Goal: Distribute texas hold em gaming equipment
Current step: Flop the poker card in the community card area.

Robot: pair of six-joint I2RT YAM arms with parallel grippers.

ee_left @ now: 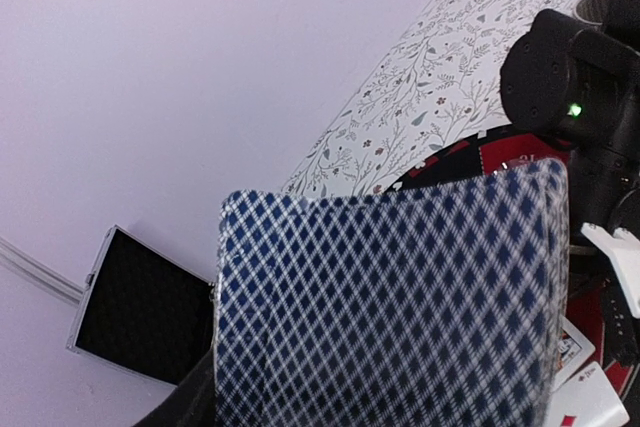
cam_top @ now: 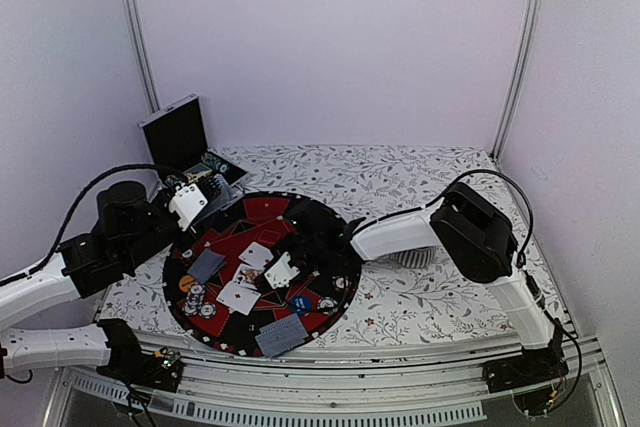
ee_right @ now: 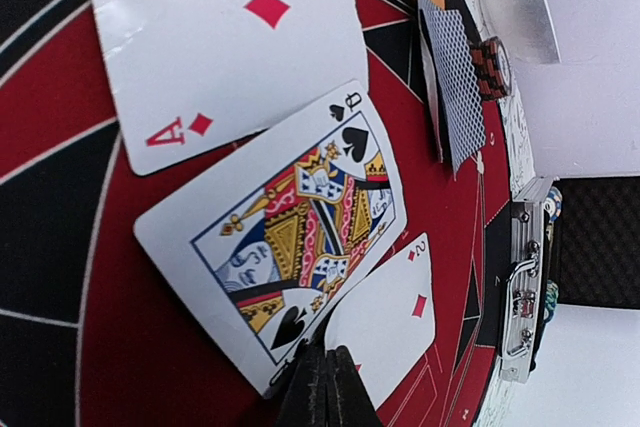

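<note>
blue-checked deck of cards (ee_left: 390, 297) sits clamped in your left gripper (cam_top: 203, 193), raised by the far-left edge of the round mat (cam_top: 262, 209); your right gripper (ee_right: 323, 357) is closed tight with nothing visibly between its tips, which are down at the corner of the queen of spades (ee_right: 290, 237), beside the two of diamonds (ee_right: 395, 312)

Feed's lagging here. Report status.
Left claw holding deck. Right claw shut, tips at queen. Right arm low over mat.
</note>
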